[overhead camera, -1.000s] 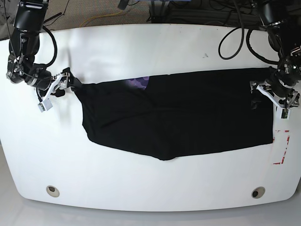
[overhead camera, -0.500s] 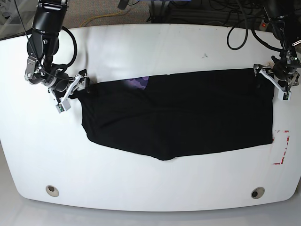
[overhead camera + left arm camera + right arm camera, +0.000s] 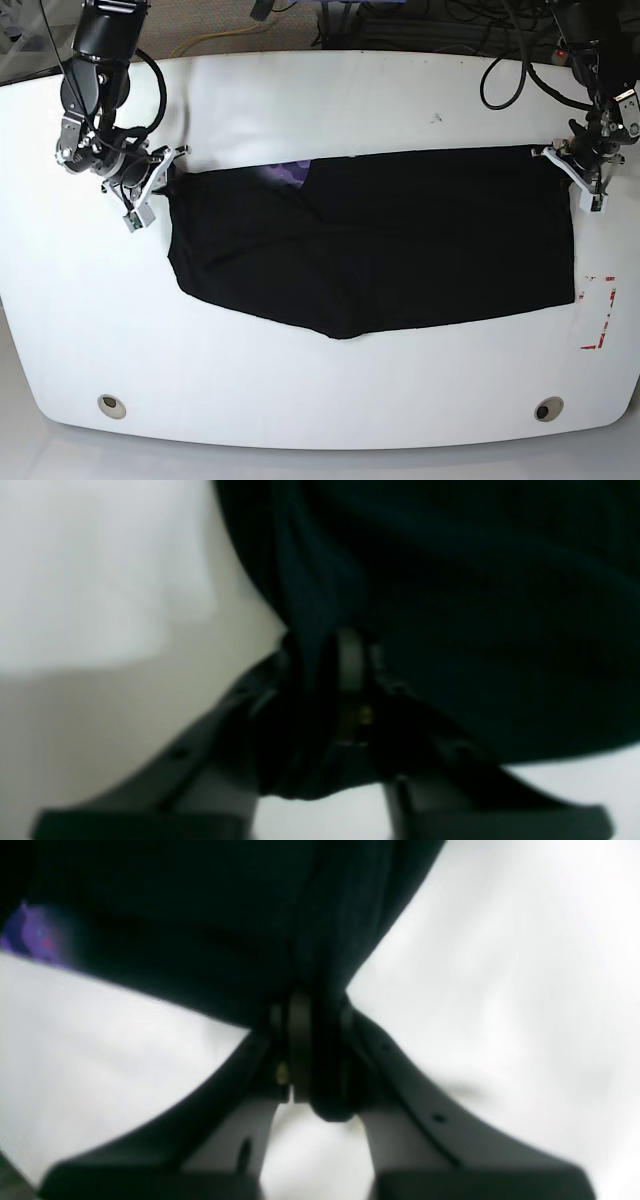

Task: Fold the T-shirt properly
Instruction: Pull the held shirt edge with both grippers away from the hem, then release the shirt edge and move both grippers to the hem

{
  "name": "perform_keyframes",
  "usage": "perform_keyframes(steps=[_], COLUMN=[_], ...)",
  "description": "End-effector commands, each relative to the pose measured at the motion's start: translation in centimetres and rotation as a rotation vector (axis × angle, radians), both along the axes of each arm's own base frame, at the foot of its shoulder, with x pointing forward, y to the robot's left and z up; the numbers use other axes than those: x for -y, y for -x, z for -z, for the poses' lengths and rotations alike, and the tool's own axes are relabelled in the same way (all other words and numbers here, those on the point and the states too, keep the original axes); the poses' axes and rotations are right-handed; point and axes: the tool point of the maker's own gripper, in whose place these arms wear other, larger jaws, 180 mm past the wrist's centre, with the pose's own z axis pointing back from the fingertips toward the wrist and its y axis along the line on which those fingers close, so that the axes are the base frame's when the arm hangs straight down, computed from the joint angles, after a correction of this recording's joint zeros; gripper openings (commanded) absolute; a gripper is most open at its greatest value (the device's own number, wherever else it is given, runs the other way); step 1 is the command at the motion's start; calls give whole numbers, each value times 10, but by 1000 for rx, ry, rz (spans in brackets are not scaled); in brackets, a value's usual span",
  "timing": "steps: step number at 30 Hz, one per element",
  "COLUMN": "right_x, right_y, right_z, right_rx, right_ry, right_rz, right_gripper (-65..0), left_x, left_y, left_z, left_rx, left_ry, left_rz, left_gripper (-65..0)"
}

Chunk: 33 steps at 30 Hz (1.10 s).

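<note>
Now both the left end effector (image 3: 578,178) and right end effector (image 3: 155,189) pinch the T-shirt (image 3: 380,245) corners; next, fold them over together.

A white worktop (image 3: 330,400) with rounded corners carries the black T-shirt (image 3: 400,240), which lies spread flat across its middle. A purplish patch (image 3: 290,172) shows at the shirt's upper edge. Just right of the shirt's lower right corner, red tape marks (image 3: 600,312) sit on the worktop. Below the shirt, near the front edge, are two round holes (image 3: 112,405), one toward each corner. A small dark speck (image 3: 437,118) lies above the shirt.
</note>
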Motion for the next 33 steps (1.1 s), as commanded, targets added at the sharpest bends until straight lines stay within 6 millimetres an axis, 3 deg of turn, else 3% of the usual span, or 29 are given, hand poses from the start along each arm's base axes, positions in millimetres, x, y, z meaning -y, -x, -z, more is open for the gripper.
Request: perform_keyframes(steps=[1,8,12,15,17,20,22,28,31,33], right_x=[22,61,71,77,72,76,81,90,96,97], right_y=[-1,56,94,112,115,108,102,52,24,7], right_z=[-21,-21,-17,-18,-21,-40,-52,-83,-90,-86], right_rx=[49,-33,-91,-111,-104,-39,-4,83,113,108], right_ry=[48,145,183,206,207,233,250,288,265,245], right_rz=[18,92,109,119,113,141,162,188,221,230], right_gripper=[-650,-650,-645,-542,-419,-265,-211,-195,-200,-200], left_x=[4,19,19,19,20,22,28,48,50,53], left_y=[8,47,61,63,63,56,43,-7,-40,-59], left_z=[-11,-14,-11,-10,-11,-17,-32,-96,-123,-127], left_rx=[-9,-75,-103,-111,-109,-84,-30,182,277,289], left_ry=[-45,-97,-107,-108,-105,-109,-126,-196,-211,-204], left_rz=[84,189,202,203,204,211,231,291,282,269], left_gripper=[-581,-553,-533,-454,-353,-197,-131,-113,-113,-114])
